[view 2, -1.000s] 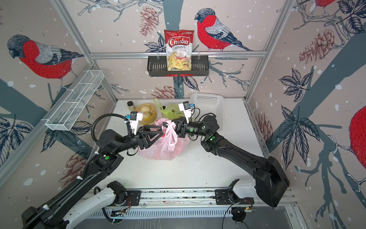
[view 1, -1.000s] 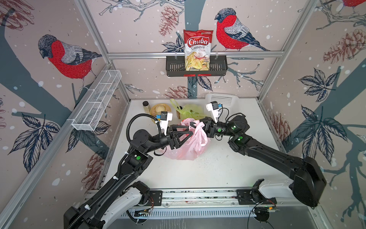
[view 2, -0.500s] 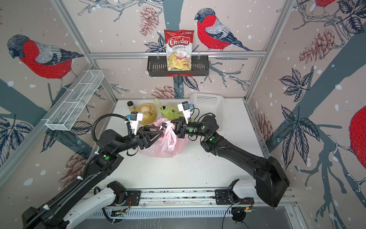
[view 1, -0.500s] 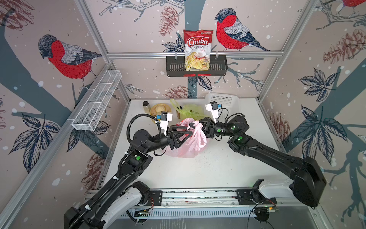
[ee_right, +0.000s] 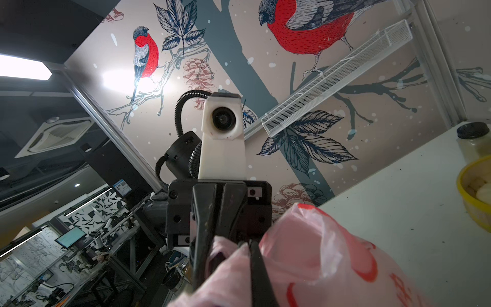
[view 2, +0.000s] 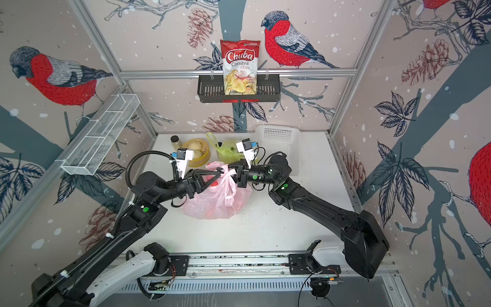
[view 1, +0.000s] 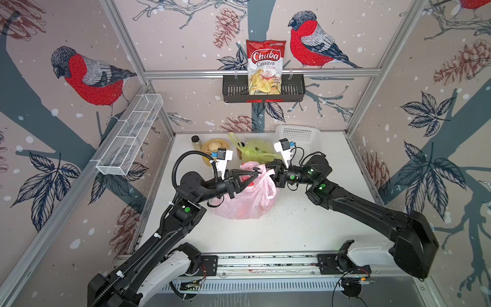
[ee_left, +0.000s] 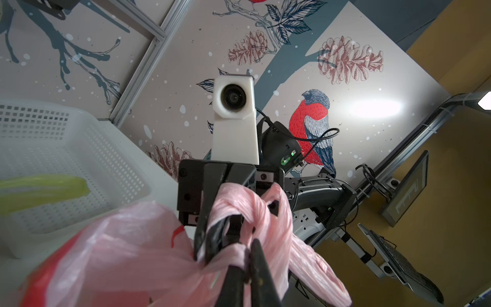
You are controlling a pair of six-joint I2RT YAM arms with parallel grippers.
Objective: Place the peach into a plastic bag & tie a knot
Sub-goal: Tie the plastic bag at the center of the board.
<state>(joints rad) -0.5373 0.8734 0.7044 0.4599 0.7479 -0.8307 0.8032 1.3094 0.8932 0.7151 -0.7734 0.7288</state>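
A pink plastic bag [view 1: 244,204] [view 2: 212,204] sits mid-table in both top views, its two handles crossed above it. A red mass [ee_left: 39,276] shows through the film in the left wrist view, likely the peach; the bag also carries red print. My left gripper [view 1: 253,175] [ee_left: 251,247] reaches in from the left and is shut on a twisted handle strand. Facing it from the right, my right gripper [view 1: 263,170] [ee_right: 249,244] is shut on the other strand. The two sets of fingertips nearly touch over the bag.
Behind the pink bag lie a knotted green bag [view 1: 255,150], a yellow bowl [view 1: 212,148] and a small bottle [view 1: 195,142]. A white basket [view 1: 300,135] stands at the back right. A chips packet [view 1: 265,66] sits in a rack on the back wall.
My left gripper's jaws have closed on the bag handle; a second ago they stood open around it. The right gripper has stayed shut on its strand, shifting slightly left.
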